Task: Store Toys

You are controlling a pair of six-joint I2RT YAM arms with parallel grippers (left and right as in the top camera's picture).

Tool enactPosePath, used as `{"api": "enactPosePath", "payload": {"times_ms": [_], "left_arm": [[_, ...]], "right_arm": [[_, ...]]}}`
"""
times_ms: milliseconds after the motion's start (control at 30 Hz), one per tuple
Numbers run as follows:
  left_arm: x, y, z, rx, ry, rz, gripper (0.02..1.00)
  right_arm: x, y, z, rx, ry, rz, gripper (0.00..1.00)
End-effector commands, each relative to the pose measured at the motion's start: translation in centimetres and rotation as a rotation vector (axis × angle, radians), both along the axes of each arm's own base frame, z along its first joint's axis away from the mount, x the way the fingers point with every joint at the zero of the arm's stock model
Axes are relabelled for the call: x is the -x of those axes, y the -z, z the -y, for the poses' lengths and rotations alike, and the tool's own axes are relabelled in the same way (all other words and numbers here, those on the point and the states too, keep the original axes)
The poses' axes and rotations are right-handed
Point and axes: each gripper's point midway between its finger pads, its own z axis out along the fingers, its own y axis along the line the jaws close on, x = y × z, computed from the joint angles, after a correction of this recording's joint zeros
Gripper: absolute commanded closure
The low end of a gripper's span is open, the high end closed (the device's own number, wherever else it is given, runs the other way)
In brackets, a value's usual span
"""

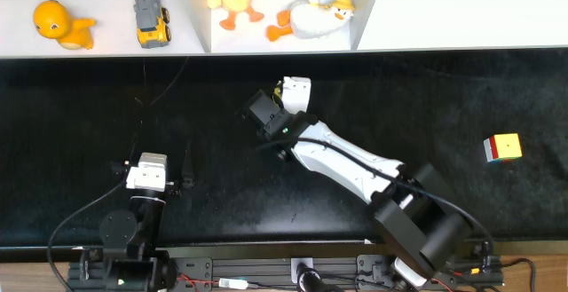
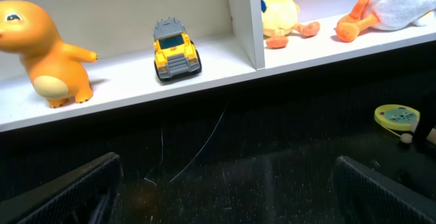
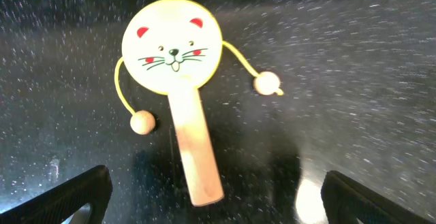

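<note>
At left, sits folded near its base, left gripper (image 2: 228,180) spread wide, facing the shelf (image 2: 122,91). Mid-table, stretches out with right gripper (image 3: 214,186) parted, hovering above the cat-faced rattle (image 3: 172,45) lying flat on the black table (image 1: 444,88); blocks it from overhead.

Overhead camera plus two wrist cameras.
Top view looks straight down on the surface (image 1: 89,106) and shelf (image 1: 444,17); left wrist looks low and level at that shelf (both show the yellow truck (image 1: 152,19)); right wrist looks down, close, onto the surface.
</note>
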Motion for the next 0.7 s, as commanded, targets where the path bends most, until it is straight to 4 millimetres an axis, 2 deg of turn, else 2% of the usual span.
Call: {"api": "enactPosePath", "payload": {"times_ms": [33, 233, 267, 333, 433, 700], "left_arm": [[0.1, -0.2, 0.5, 0.013, 0.022, 0.007, 0.023], [0.1, -0.2, 0.5, 0.013, 0.022, 0.007, 0.020], [0.1, -0.2, 0.5, 0.013, 0.022, 0.007, 0.023], [0.1, -0.2, 0.5, 0.013, 0.022, 0.007, 0.023], [0.1, -0.2, 0.5, 0.013, 0.022, 0.007, 0.023], [0.1, -0.2, 0.5, 0.013, 0.022, 0.007, 0.023]], "right_arm": [[-0.8, 0.2, -1.6, -0.020, -0.076, -0.037, 0.003], [-1.0, 0.8, -1.8, -0.019, -0.090, -0.059, 0.045], [-1.0, 0.9, -1.7, -0.018, -0.089, -0.061, 0.071], [-0.9, 1.1, -1.7, -0.019, -0.091, -0.070, 0.198], [-0.7, 1.3, -1.5, -0.016, -0.089, -0.083, 0.246], [-0.7, 1.4, -1.0, -0.004, -0.080, -0.092, 0.511]]}}
